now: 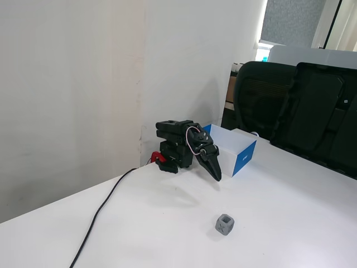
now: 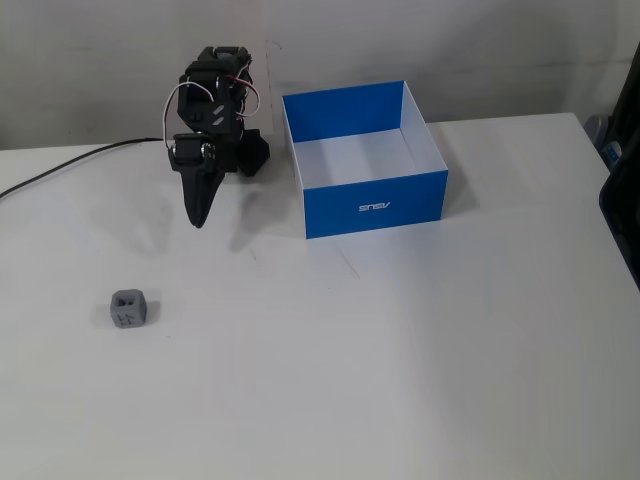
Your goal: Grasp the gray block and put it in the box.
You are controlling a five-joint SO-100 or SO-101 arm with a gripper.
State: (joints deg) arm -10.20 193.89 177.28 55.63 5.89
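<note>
A plain white table (image 1: 290,212) fills the lower part of both fixed views, its top matte and evenly lit, with soft shadows only. Its far edge meets an off-white wall (image 1: 67,84) that shows faint scuffs and a vertical seam near the corner. A black cable (image 1: 103,209) trails across the table from the far edge toward the near left corner in a fixed view. Beyond the table's right edge stand a black office chair (image 1: 262,100) with a high back and a large black panel. Behind them a window (image 1: 262,50) lets in pale daylight, beside a grey panel (image 1: 293,19).
</note>
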